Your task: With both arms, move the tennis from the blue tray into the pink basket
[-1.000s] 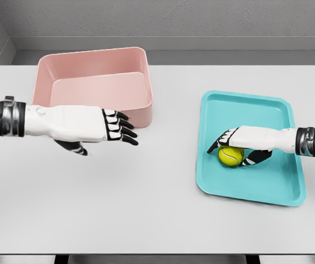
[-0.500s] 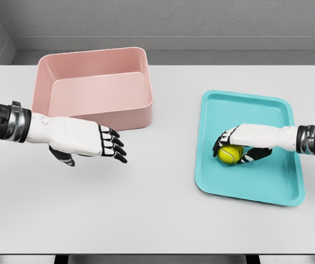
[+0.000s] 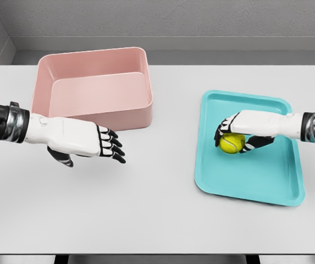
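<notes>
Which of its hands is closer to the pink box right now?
The left hand. It hovers open just in front of the pink basket, near its front wall. The right hand is far off over the blue tray, wrapped around the tennis ball.

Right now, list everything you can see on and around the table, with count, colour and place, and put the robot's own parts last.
rectangular pink plastic basket: one, pink, far left of the table.
shallow blue-green plastic tray: one, turquoise, right side of the table.
fuzzy yellow tennis ball: one, yellow-green, over the tray, in the right hand's grasp.
flat grey table: one, light grey, under everything.
left hand: one, white with black fingers, open, in front of the basket.
right hand: one, white and black, closed around the ball.
</notes>
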Action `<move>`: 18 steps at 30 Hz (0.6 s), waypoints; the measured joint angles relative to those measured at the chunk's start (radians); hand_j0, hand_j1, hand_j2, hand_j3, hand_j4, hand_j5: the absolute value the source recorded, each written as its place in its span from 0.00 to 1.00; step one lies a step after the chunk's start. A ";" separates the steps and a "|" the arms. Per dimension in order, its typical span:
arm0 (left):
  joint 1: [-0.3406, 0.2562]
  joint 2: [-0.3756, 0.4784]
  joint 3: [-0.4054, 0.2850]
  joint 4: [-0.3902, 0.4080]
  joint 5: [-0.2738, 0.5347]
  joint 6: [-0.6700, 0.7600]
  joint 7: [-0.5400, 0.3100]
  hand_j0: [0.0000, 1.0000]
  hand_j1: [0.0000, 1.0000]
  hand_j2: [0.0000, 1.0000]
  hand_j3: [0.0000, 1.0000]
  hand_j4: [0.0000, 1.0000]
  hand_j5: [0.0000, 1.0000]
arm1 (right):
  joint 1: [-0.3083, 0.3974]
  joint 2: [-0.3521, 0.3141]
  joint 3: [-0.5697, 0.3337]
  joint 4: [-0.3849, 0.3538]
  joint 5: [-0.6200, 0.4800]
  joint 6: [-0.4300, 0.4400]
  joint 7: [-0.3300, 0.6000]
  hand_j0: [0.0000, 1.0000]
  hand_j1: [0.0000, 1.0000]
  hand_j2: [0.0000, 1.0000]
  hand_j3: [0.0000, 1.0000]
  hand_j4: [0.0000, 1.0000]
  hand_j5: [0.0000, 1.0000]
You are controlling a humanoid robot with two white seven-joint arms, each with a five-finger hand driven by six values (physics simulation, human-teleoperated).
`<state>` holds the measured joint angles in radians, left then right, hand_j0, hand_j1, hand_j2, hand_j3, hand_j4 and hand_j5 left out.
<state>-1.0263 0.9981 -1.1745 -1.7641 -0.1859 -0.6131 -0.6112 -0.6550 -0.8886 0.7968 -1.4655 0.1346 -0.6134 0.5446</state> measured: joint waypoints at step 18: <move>0.006 0.020 0.000 0.000 -0.001 0.000 0.000 1.00 1.00 1.00 1.00 1.00 1.00 | -0.031 0.129 0.005 -0.076 0.002 -0.001 0.046 0.57 0.57 0.57 0.57 0.57 0.57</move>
<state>-1.0201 1.0179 -1.1742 -1.7641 -0.1873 -0.6132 -0.6112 -0.6857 -0.7594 0.8019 -1.5418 0.1369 -0.6141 0.5910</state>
